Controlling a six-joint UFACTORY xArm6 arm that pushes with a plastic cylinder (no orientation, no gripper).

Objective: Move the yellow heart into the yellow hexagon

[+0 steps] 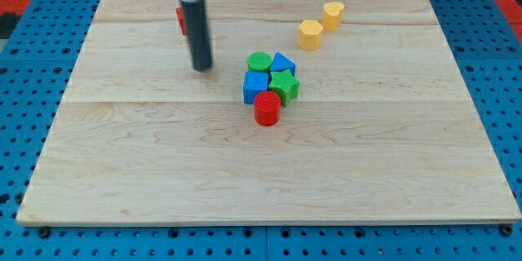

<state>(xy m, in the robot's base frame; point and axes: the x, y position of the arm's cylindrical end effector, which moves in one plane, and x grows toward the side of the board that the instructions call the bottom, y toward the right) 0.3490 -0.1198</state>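
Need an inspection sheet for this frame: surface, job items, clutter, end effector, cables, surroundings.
Surface: wooden board, pale, flat.
Job's things: yellow heart at the view's top right; yellow hexagon just below-left of it, about touching.
Clutter: green cylinder, blue triangle, blue cube, green star, red cylinder clustered mid-board; red block partly hidden behind the rod.
End effector: my tip left of the cluster, far from both yellow blocks.
Cables: nothing seen.
Surroundings: blue pegboard.
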